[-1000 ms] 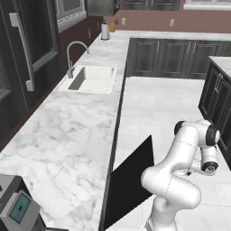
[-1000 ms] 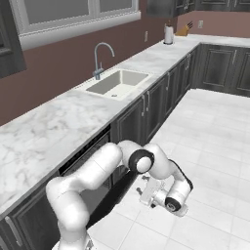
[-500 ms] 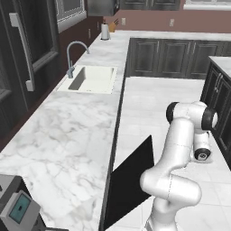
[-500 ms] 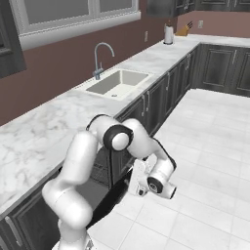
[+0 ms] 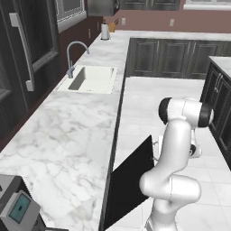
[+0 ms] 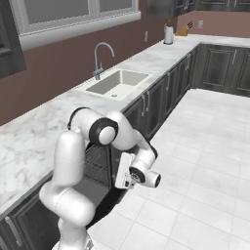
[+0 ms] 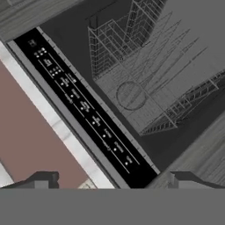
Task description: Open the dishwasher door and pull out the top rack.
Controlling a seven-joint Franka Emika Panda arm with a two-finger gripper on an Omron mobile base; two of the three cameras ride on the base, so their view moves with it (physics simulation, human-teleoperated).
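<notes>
Door (image 5: 128, 178) hangs partly open, a black slab at lower centre of left base view, just beside the arm. In hand view the gripper (image 7: 110, 179) sits at bottom w/ fingers spread wide, holding nothing. Rack (image 7: 145, 74) fills upper right of hand view, inside the cavity, above the control strip (image 7: 83, 105).

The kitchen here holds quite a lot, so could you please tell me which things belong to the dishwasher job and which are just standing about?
Job: dishwasher door, partly open; top rack, inside the dishwasher; gripper, open, empty.

Standing about: sink, faucet, paper towel roll, knife block.
</notes>
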